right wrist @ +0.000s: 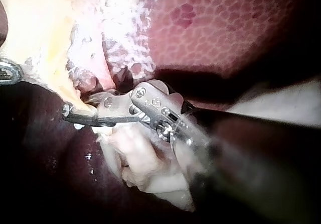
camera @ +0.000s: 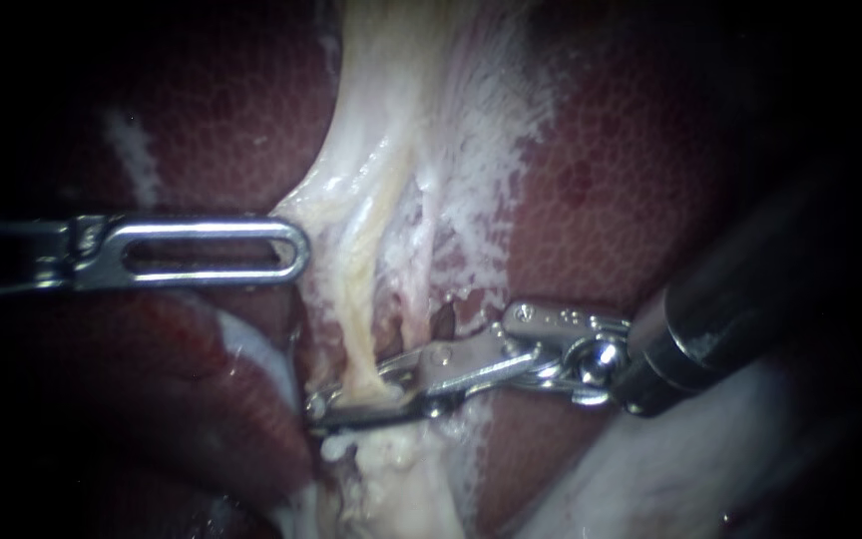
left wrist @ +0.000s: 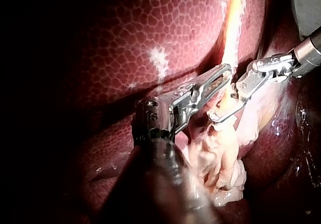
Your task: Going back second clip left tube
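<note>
Endoscope view. The left instrument (camera: 296, 250), a steel shaft ending in slotted, loop-shaped jaws, enters from the left edge and lies level across the middle left of the frame. Its jaws lie together with no gap, and their tip touches the edge of the whitish membranous tissue (camera: 381, 100) that runs down from the top centre. The right instrument (camera: 346, 397), a dark shaft with a steel wrist and long thin jaws, enters from the right edge and reaches to the lower centre. Its jaws stand narrowly apart, astride the pale yellow tube (camera: 363, 299), which descends from the centre and passes between them. Whether both jaws touch the tube cannot be told, nor can a clip be told apart from the jaw metal. Dark red, mottled liver (camera: 631, 200) fills both sides.

Left wrist view. The left instrument (left wrist: 228, 72) has its tip just beside the tube (left wrist: 231, 23). Ahead of it, the right instrument (left wrist: 220, 111) shows a V-shaped gap.

Right wrist view. The right instrument (right wrist: 75, 111) holds its jaws over a lump of pale tissue (right wrist: 135, 158).
</note>
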`<state>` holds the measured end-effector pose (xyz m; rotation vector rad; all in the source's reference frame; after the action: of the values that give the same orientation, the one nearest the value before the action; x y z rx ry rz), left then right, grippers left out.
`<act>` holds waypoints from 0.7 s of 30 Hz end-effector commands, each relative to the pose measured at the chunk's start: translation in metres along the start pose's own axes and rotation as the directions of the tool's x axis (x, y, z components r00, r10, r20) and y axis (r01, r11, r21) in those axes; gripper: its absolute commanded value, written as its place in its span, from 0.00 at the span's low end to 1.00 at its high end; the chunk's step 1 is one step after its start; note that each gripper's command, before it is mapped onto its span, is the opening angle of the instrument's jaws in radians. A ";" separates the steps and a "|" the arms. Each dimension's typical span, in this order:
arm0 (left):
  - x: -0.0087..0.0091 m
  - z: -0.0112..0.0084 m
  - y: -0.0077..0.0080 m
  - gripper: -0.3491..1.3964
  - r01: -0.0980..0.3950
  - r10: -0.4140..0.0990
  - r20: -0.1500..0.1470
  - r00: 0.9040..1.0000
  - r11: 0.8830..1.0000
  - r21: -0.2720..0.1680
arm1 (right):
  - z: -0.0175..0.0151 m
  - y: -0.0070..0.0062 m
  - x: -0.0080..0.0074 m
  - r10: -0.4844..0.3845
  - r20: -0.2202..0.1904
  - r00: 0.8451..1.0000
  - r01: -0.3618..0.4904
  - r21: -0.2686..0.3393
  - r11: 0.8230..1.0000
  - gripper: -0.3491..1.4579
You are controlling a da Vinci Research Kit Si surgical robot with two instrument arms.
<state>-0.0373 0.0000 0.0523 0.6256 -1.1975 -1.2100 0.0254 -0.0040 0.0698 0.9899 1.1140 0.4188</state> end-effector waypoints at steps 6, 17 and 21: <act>0.0000 0.0000 0.0000 0.00 0.000 0.000 0.000 1.000 1.000 0.000 | 0.0000 -0.0001 0.0000 0.000 0.000 1.000 0.000 0.000 1.000 0.00; 0.0001 0.0000 -0.0001 0.00 0.000 0.000 0.000 1.000 1.000 -0.001 | 0.0007 -0.0002 0.0004 -0.158 0.000 0.987 0.158 -0.008 0.987 0.43; 0.0001 0.0000 -0.0001 0.00 0.000 0.000 0.000 1.000 1.000 -0.001 | 0.0012 0.0000 0.0007 -0.215 0.000 0.977 0.215 -0.013 0.976 0.49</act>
<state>-0.0373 -0.0001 0.0522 0.6247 -1.1973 -1.2105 0.0268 -0.0041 0.0695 0.8439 1.2055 0.2453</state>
